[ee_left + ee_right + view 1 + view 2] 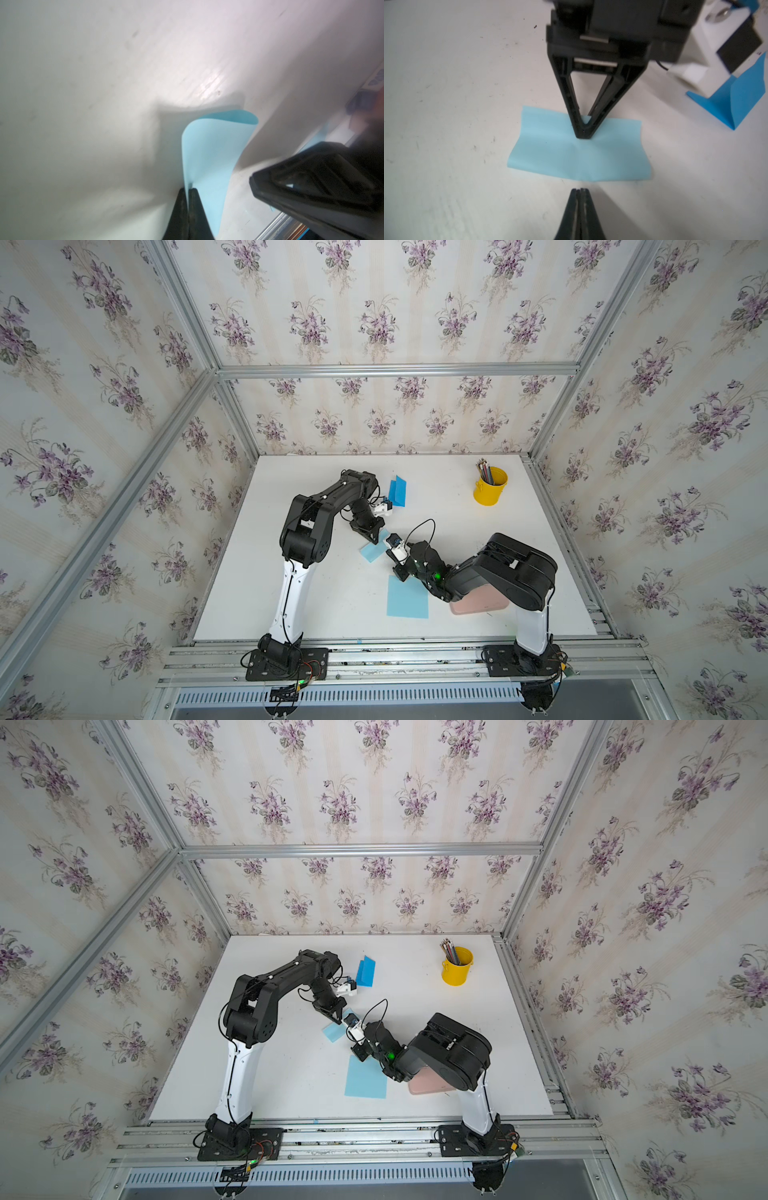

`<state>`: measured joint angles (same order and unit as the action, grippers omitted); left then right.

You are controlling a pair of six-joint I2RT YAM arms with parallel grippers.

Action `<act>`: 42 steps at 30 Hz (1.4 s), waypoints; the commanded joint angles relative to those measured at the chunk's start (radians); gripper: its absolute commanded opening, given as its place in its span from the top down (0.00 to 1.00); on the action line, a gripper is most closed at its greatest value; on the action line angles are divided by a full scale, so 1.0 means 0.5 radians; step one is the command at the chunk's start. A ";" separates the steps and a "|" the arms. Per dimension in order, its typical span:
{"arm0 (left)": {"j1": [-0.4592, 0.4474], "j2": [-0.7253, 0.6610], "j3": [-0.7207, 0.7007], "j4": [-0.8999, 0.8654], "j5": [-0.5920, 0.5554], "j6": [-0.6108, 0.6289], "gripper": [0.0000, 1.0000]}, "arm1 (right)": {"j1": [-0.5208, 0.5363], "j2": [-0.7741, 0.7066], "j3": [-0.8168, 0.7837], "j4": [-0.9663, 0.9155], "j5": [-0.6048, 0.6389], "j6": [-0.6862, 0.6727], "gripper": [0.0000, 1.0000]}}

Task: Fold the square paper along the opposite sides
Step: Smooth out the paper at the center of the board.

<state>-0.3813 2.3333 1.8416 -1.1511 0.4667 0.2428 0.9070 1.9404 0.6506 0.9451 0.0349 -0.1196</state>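
white table [540,510]: light blue paper [571,153] lies mid-table, folded to rectangle, loosely bowed, fold not yet sharp. long axis runs across right gripper [580,191] approach, paper just ahead of it. left gripper [583,134] nearer, closed, seems to pinch far edge. right gripper closed, empty.

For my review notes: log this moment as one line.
left fingers: shut on light blue paper | right fingers: shut, empty, short of paper | fold: rounded, not flat
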 commanded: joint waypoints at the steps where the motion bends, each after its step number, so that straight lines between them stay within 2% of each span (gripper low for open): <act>1: -0.001 0.011 -0.027 0.091 -0.198 -0.025 1.00 | 0.002 -0.038 0.056 0.069 -0.074 -0.065 1.00; 8: -0.001 0.007 -0.038 0.115 -0.358 -0.079 1.00 | 0.002 0.140 0.156 0.368 -0.214 -0.078 1.00; 11: -0.001 0.003 -0.042 0.127 -0.360 -0.081 1.00 | 0.002 0.215 0.177 0.419 -0.228 -0.098 1.00; 27: -0.001 0.003 -0.033 0.133 -0.375 -0.084 1.00 | 0.002 0.426 0.275 0.329 -0.179 -0.022 1.00; 34: 0.002 0.024 -0.005 0.125 -0.414 -0.093 1.00 | 0.002 0.447 0.316 0.163 -0.140 -0.022 1.00; 42: 0.017 0.072 0.036 0.118 -0.455 -0.120 1.00 | 0.039 0.463 0.288 0.169 -0.146 -0.051 1.00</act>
<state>-0.3798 2.3413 1.8633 -1.1648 0.4046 0.1944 0.9211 2.1628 0.8009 1.0763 -0.0307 -0.1345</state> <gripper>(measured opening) 0.059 0.067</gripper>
